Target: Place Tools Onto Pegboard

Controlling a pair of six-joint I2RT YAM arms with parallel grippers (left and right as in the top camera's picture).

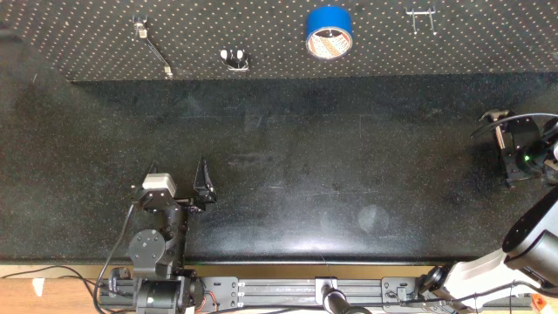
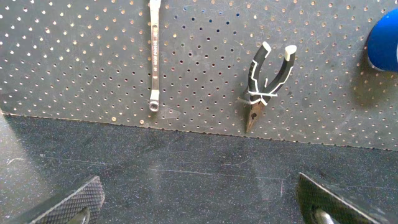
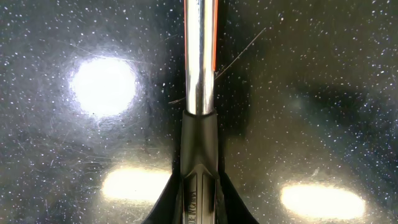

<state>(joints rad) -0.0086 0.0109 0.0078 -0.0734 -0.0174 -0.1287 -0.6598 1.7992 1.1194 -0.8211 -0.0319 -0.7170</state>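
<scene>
A hammer point(image 3: 199, 56) with a chrome shaft and black grip lies on the dark table at the far right; its head point(image 1: 495, 116) points toward the pegboard. My right gripper point(image 3: 199, 208) is low over it, shut on the hammer's black handle, and appears at the table's right edge point(image 1: 516, 153). My left gripper point(image 2: 202, 211) stands open at the front left point(image 1: 203, 186), empty, facing the pegboard point(image 2: 74, 56). On the board hang a wrench point(image 2: 153, 56), black-handled pliers point(image 2: 264, 84) and a blue tape roll point(image 1: 329, 33).
A bare double hook point(image 1: 421, 19) sticks out of the pegboard point(image 1: 488, 35) at the upper right. The dark tabletop point(image 1: 331, 157) stretches between the arms, and the board runs along its far edge.
</scene>
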